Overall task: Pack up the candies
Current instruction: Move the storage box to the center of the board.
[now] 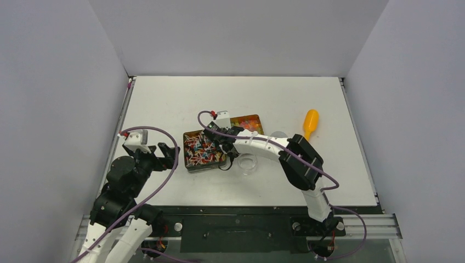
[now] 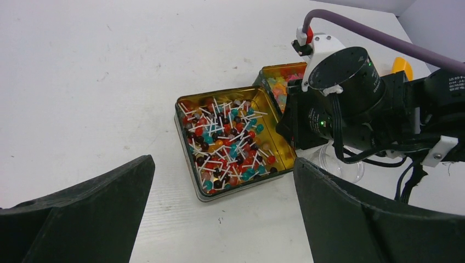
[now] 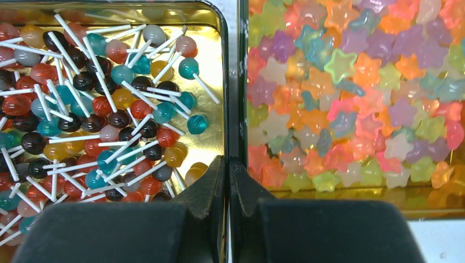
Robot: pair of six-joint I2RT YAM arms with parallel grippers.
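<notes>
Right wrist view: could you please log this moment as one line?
right gripper: shut, at seam between lollipop tin and star-candy tin | left gripper: open, empty | orange scoop: on table

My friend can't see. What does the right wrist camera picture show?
The shut right gripper hangs over the line where two gold tins meet. The left tin holds colourful lollipops with white sticks; the right tin holds pastel star-shaped candies.

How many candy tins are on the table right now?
2. The lollipop tin sits mid-table. The star-sweet tin sits right beside it, farther right, partly under the right arm. No others visible.
</notes>
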